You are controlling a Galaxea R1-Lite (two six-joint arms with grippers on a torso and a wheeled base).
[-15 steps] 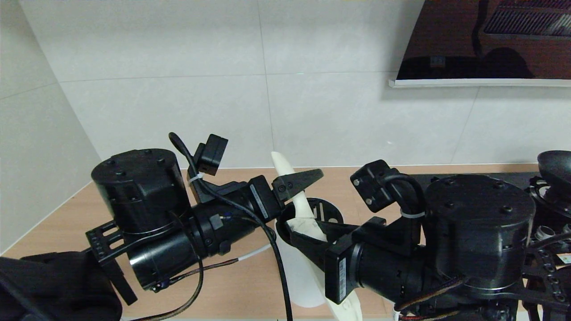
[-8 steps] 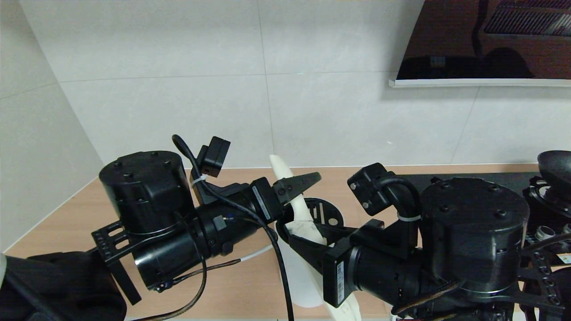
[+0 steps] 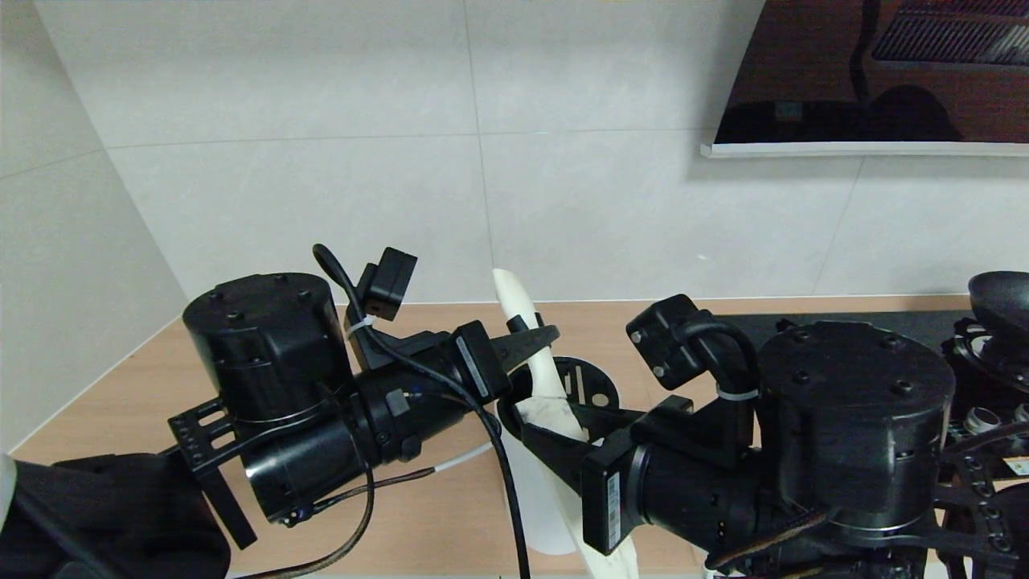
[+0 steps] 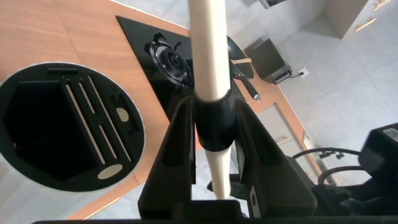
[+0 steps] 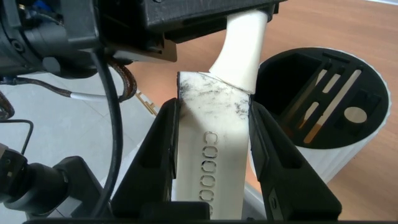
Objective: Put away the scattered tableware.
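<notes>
Both claws hold a cream-white spatula tilted over the bench. The left gripper is clenched on its round handle, and the right gripper is clamped on the scuffed blade with 1 row of oval slots. Beneath it, a white utensil holder with a black insert stands near the wooden bench's front edge, beside a black hob. White wall tiles rise behind.

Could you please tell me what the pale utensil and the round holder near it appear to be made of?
The utensil looks like matte plastic or nylon: it has a cream handle and a white blade with moulded slots and dark scuffs. The holder seems to be plastic too, with a ribbed white wall and a matte black divided insert. Neither shines like metal.
</notes>
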